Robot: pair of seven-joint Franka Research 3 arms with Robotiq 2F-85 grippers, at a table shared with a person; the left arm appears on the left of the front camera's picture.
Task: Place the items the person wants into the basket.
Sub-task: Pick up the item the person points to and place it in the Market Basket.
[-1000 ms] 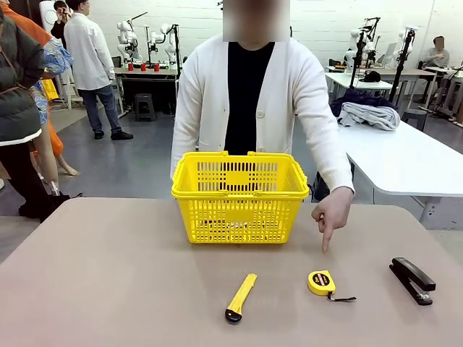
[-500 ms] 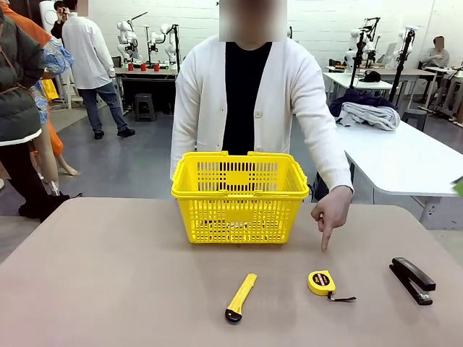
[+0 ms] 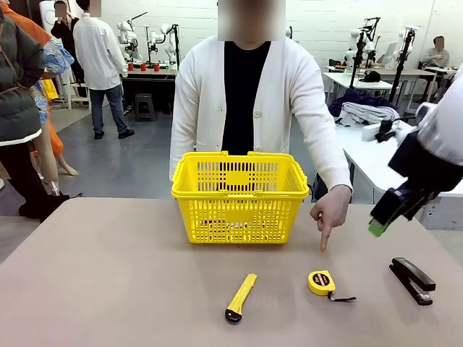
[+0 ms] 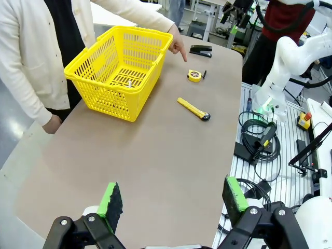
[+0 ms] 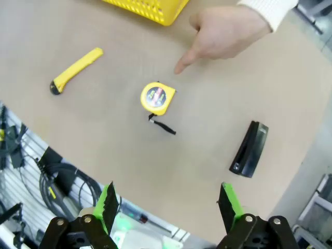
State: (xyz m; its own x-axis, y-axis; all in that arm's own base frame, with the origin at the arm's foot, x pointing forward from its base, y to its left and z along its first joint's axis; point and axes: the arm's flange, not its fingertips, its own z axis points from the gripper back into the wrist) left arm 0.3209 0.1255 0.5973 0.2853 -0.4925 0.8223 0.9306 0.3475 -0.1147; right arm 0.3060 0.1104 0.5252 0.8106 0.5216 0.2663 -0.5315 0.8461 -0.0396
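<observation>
Yellow basket point(image 3: 239, 196) stands far centre, before the person point(image 3: 249, 108), whose hand point(image 3: 330, 213) points down at the tape measure point(image 3: 321, 283), near right. Right gripper point(image 3: 381, 219) hovers spread above the stapler point(image 3: 413, 280); left gripper point(image 4: 171, 199) spread.

My right gripper point(image 3: 377, 225) hangs above the table, jaw spread unclear here. Below it to one side, the tape measure point(image 3: 321, 283); person's hand point(image 3: 330, 211) points down at it. Stapler point(image 3: 412, 280) beneath me. Basket point(image 3: 239, 196) farther off, knife point(image 3: 240, 297) beyond the tape.

Tape measure point(image 3: 320, 282) between utility knife point(image 3: 240, 297) and stapler point(image 3: 412, 280)
</observation>
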